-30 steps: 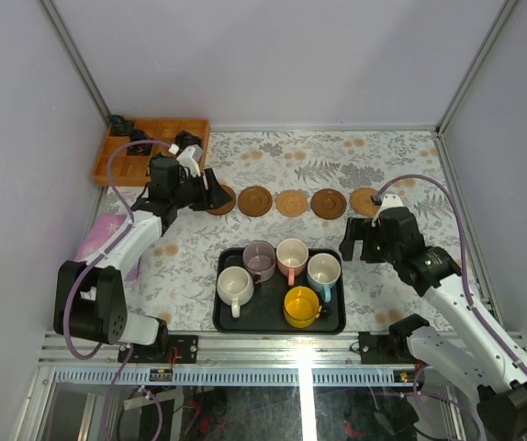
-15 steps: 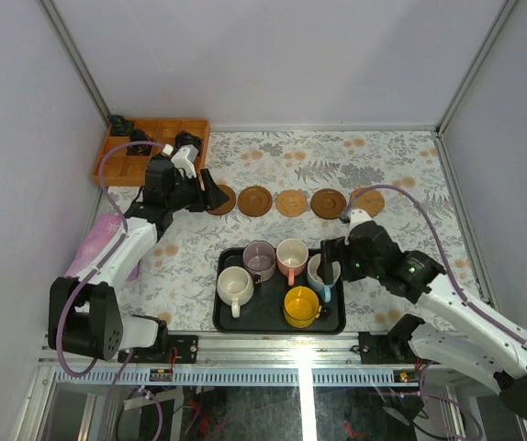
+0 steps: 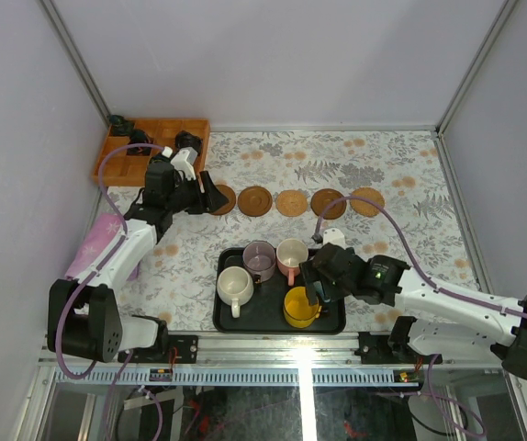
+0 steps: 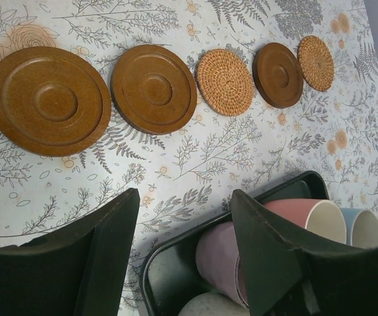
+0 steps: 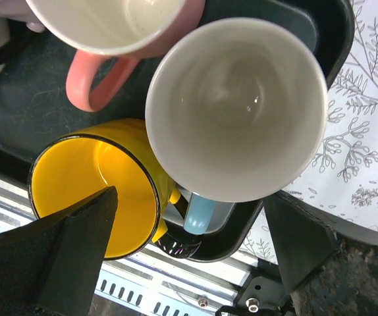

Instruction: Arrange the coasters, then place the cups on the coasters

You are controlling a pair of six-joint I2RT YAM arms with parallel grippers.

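The place looks like a robot test cell in a laboratory, not a home. The bench (image 3: 410,165) is closed in on three sides by plain pale panels (image 3: 282,64), which are held in aluminium profiles (image 3: 75,60). Two arms, the left arm (image 3: 121,253) and the right arm (image 3: 447,299), are bolted to a metal rail (image 3: 273,347) at the near edge, and purple cables (image 3: 106,165) are looped over them. Under the rail, loose wiring (image 3: 153,404) is seen, perhaps with electronics, but that part is dim.

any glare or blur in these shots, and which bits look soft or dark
Top external: a bright glare streak crosses the front rail. Left wrist: coasters sharp, left gripper's fingers dark and soft. Right wrist: light blue mug crisp with small highlights inside, right gripper's fingers in shadow.
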